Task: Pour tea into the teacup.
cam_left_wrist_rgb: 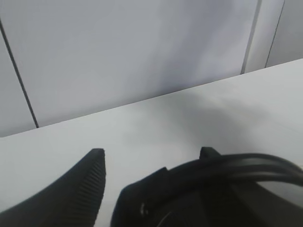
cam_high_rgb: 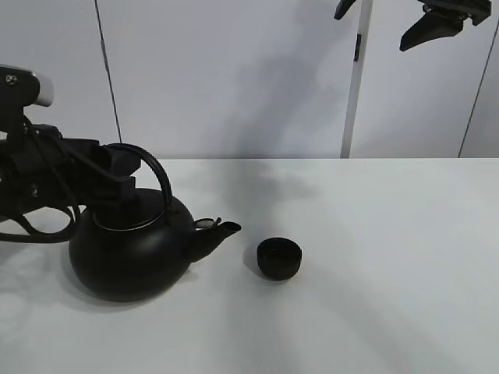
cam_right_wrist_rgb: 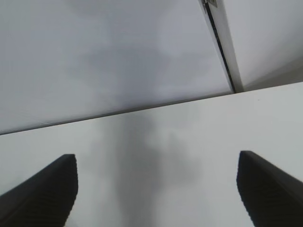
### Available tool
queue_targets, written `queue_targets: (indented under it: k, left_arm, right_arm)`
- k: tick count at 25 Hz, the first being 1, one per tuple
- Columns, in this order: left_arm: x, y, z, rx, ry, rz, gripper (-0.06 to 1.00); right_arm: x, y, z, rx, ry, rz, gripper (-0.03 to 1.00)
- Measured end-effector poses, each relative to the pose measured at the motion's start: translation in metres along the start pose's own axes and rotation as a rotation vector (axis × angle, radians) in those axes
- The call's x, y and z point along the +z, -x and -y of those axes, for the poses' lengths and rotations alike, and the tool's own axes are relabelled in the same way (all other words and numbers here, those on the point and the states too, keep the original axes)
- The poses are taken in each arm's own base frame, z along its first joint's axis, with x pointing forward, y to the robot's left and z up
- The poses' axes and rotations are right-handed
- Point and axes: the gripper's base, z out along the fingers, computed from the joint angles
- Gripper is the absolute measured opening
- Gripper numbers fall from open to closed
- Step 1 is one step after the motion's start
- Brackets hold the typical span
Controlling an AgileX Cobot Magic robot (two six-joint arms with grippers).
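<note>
The kettle point(cam_high_rgb: 132, 253) stands upright on the white table point(cam_high_rgb: 374, 312), its spout point(cam_high_rgb: 218, 234) directed toward the teacup point(cam_high_rgb: 279, 259), which sits just beside the spout tip, apart from it, upright and to the right of the kettle in the high view. The left gripper point(cam_high_rgb: 117, 175) is positioned at the arched handle point(cam_high_rgb: 152, 175). In the left wrist view one ribbed finger point(cam_left_wrist_rgb: 80, 189) stands clear to one side while the handle bar point(cam_left_wrist_rgb: 236, 165) lies against the other; the jaws stand partly apart with a visible gap, and no firm clamp on the handle is evident. The right gripper point(cam_right_wrist_rgb: 156, 189) is raised high, well apart from both objects, jaws spread wide and empty. Whether tea is in the cup cannot be told; its inside reads only as dark. Risks noted: if the arm lifts with the jaws this slack, the handle may slide or pivot between the fingers, and the heavy body would likely swing, tipping the spout early and spilling onto the table. If the gripper withdraws sideways, a finger could snag the handle and drag or rock the kettle toward the cup. The cup is small and light and stands close to the spout; any forward lurch of the kettle could knock it over or push it away.
</note>
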Motion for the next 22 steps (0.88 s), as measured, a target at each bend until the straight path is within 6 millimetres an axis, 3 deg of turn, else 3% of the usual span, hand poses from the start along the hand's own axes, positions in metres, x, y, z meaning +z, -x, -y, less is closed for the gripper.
queue_targets:
  k: [11, 17, 22]
  left_arm:
    - [-0.012, 0.000, 0.002, 0.006, -0.021, -0.001, 0.43]
    - [-0.013, 0.001, 0.002, 0.010, -0.029, 0.004, 0.57]
    - [-0.015, 0.004, 0.003, 0.017, -0.043, 0.001, 0.60]
  right_arm:
    - [0.000, 0.000, 0.000, 0.000, 0.000, 0.000, 0.63]
    - [0.000, 0.000, 0.000, 0.000, 0.000, 0.000, 0.63]
    - [0.000, 0.000, 0.000, 0.000, 0.000, 0.000, 0.63]
